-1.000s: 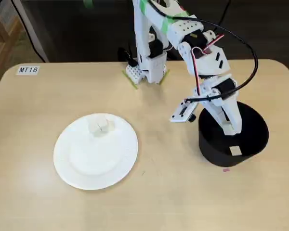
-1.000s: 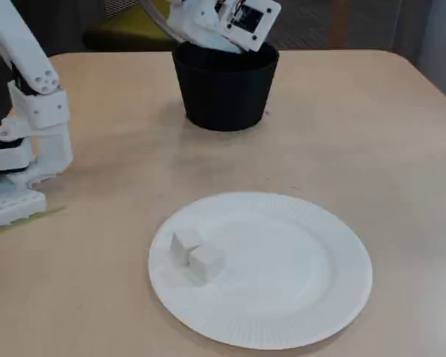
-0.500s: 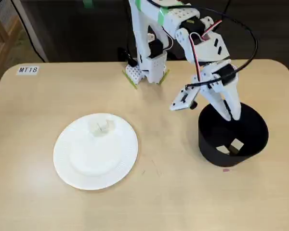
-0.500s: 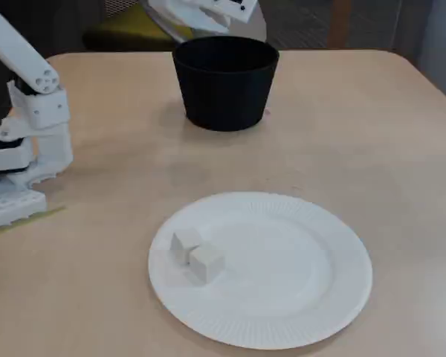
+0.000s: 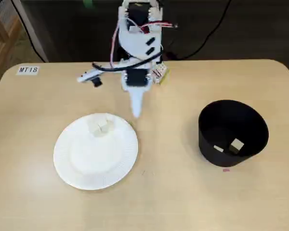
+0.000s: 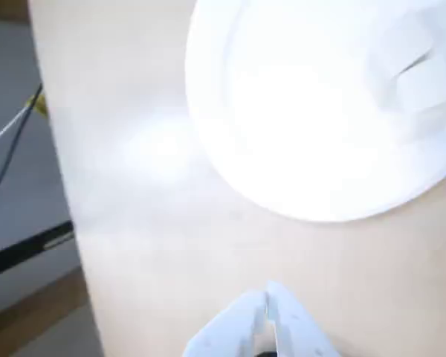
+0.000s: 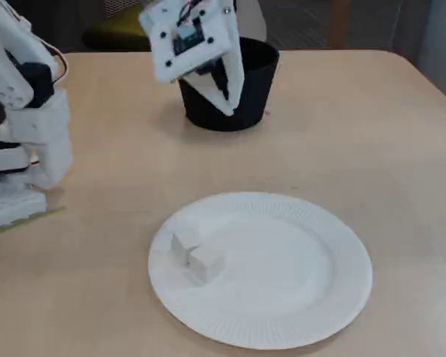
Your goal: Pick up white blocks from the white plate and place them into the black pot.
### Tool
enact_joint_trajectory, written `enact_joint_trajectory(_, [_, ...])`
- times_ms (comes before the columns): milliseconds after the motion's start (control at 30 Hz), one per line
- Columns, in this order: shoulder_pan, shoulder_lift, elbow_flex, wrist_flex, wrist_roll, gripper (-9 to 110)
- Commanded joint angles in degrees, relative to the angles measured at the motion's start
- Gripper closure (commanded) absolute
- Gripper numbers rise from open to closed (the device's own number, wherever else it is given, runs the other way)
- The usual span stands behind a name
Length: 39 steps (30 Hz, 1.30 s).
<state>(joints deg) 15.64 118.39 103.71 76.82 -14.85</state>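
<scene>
The gripper (image 5: 135,113) hangs above bare table with its jaws closed and empty, tips pointing down just beside the upper right rim of the white plate (image 5: 77,166). Two white blocks (image 7: 196,256) lie touching near the plate's edge. Two more (image 5: 236,145) rest inside the black pot (image 5: 207,144), well apart from the plate.

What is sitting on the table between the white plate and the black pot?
Nothing solid: in a fixed view, bare tabletop separates the white plate from the black pot. The gripper hangs beside the plate's far edge, not within that gap.
</scene>
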Motion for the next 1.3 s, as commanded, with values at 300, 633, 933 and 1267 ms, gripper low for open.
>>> enact_joint_trajectory(300, [12.3, -19.9, -14.4, 14.5, -25.0, 104])
enact_joint_trajectory(633, [20.5, -34.5, -23.5, 18.1, -30.9, 104])
enact_joint_trajectory(933, [21.5, -38.2, -26.8, 17.8, -39.2, 104])
enact_joint_trajectory(1267, [15.6, -44.6, -31.5, 18.2, -41.2, 103])
